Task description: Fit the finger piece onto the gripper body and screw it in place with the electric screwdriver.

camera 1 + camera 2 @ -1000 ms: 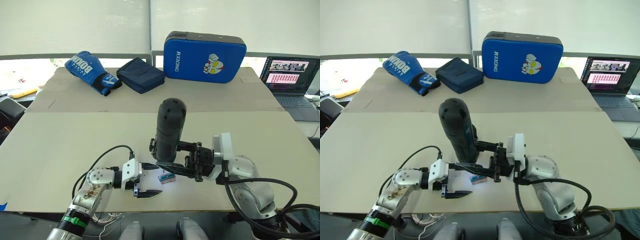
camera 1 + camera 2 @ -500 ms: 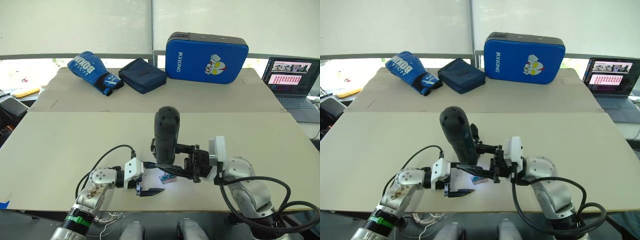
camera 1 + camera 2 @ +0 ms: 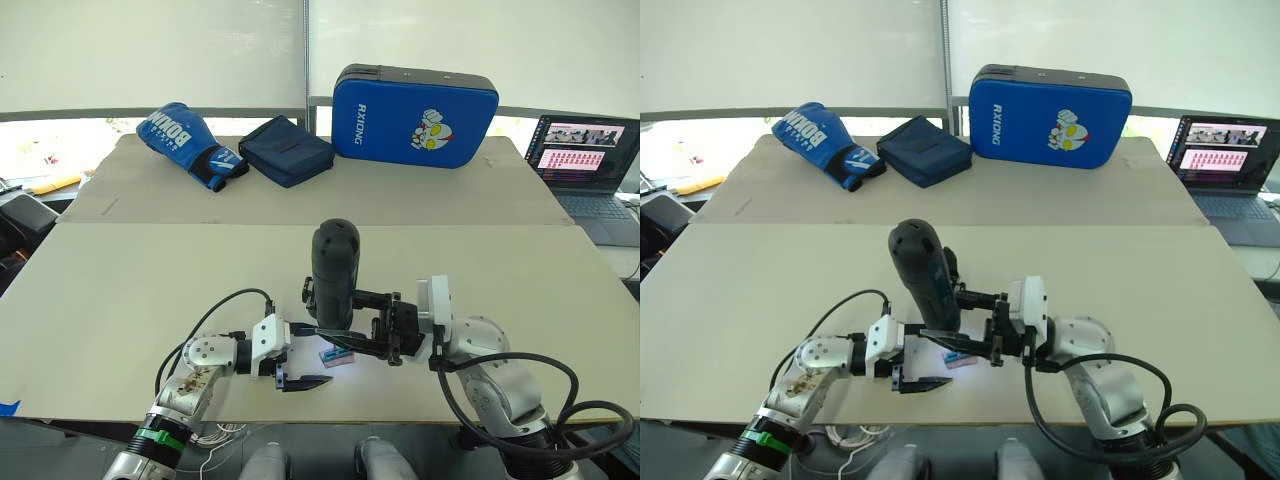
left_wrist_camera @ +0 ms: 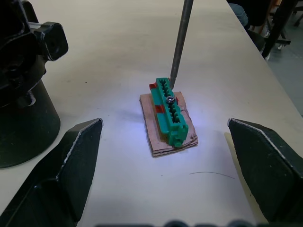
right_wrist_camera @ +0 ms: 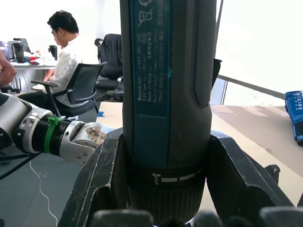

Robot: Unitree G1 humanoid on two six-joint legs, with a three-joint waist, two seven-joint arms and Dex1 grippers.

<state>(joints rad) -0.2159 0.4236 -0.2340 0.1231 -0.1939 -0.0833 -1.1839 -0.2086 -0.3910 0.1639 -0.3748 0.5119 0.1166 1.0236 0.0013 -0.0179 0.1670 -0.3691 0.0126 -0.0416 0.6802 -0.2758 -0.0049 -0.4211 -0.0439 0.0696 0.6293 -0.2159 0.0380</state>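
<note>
My right gripper (image 3: pixel 340 322) is shut on the electric screwdriver (image 3: pixel 334 272), a thick dark cylinder held upright with its thin bit (image 4: pixel 182 42) pointing down. The bit's tip rests at the far end of a small green-and-tan block (image 4: pixel 169 113) on the table. My left gripper (image 3: pixel 318 356) is open, one finger on each side of that block, touching nothing. A black block with a round base, apparently the gripper body (image 4: pixel 23 90), stands just behind the screwdriver. The finger piece is out of view.
At the back of the table (image 3: pixel 130 290) lie a blue boxing glove (image 3: pixel 188 145), a dark blue pouch (image 3: pixel 285 150) and a blue pad (image 3: pixel 415 115). An open laptop (image 3: pixel 585 150) stands at the far right. The table's front edge runs just under both grippers.
The right gripper has brought the screwdriver a little lower and closer to the block. The left gripper has stayed open around the block. The camera has shifted slightly.
</note>
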